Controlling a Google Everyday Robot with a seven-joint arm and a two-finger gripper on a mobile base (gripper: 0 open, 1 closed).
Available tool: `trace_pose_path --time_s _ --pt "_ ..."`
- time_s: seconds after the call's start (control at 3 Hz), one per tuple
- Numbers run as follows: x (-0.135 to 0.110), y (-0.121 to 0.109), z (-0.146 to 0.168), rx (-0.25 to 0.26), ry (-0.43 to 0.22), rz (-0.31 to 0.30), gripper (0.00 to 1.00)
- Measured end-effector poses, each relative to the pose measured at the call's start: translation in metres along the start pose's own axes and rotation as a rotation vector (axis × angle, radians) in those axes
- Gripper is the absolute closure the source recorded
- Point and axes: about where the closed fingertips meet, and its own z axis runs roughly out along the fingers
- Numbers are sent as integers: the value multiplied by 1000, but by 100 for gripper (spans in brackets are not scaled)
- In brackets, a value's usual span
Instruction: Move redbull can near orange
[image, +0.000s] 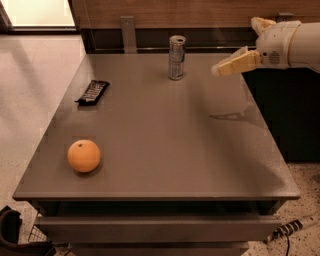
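Claw (222, 69) over table (165, 150), R of redbull can (176, 57), apart; grip state unclear. Orange (84, 156) front-left.

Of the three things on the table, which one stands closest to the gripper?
The redbull can, upright at the far edge, close to the gripper at the right. The orange and the black snack bar lie farther off, toward the left.
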Motion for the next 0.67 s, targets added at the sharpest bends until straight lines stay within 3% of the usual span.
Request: trace_pose_path --time_s 0.67 --pt "33 -5 102 -89 -68 165 0"
